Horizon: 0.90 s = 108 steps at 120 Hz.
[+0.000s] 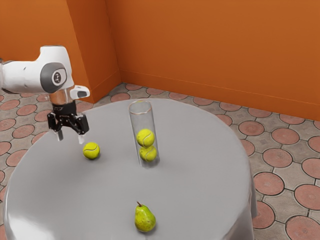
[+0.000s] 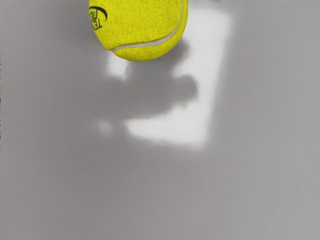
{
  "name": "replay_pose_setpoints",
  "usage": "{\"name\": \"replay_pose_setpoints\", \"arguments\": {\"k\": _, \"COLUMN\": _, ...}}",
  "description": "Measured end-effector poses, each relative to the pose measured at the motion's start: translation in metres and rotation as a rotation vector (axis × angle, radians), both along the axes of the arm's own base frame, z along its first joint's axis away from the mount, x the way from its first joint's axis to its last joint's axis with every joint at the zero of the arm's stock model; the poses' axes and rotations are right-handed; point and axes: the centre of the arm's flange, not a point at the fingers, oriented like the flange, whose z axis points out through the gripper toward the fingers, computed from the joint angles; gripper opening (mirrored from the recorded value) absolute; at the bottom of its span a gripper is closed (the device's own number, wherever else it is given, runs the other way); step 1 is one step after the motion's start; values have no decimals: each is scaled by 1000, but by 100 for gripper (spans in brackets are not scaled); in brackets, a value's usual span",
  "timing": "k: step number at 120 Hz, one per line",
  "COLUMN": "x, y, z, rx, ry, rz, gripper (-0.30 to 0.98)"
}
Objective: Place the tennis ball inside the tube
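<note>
The released gripper (image 1: pixel 70 137) hangs with fingers spread; the loose tennis ball (image 1: pixel 91 151) sits on the table (image 1: pixel 95 200), lower and nearby, toward the exterior view's right.

Exterior view: yellow-green pear (image 1: pixel 145 220) with a dark stem, stem end up, on a round table under a smooth grey cloth (image 1: pixel 200 180) — draped in folds at the exterior view's lower right, with a pale sheen (image 1: pixel 25 225) at the lower left. Beyond the table, floor (image 1: pixel 255 141) of grey paving with reddish rounded insets, meeting an orange wall (image 1: pixel 215 45) with a low baseboard (image 1: pixel 200 91). Wrist view: same grey cloth — marked by a bright white patch (image 2: pixel 210 75).
</note>
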Motion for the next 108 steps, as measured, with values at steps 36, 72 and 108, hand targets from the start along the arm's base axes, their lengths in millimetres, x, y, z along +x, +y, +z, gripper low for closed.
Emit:
{"name": "replay_pose_setpoints", "arguments": {"k": 36, "x": 33, "y": -9, "z": -55, "rx": 34, "ry": -101, "rz": 1, "gripper": 67}}
{"name": "replay_pose_setpoints", "arguments": {"k": 72, "x": 47, "y": 2, "z": -92, "rx": 62, "ry": -158, "rz": 28, "gripper": 67}}
{"name": "replay_pose_setpoints", "arguments": {"k": 108, "x": 55, "y": 15, "z": -116, "rx": 57, "ry": -167, "rz": 60, "gripper": 67}}
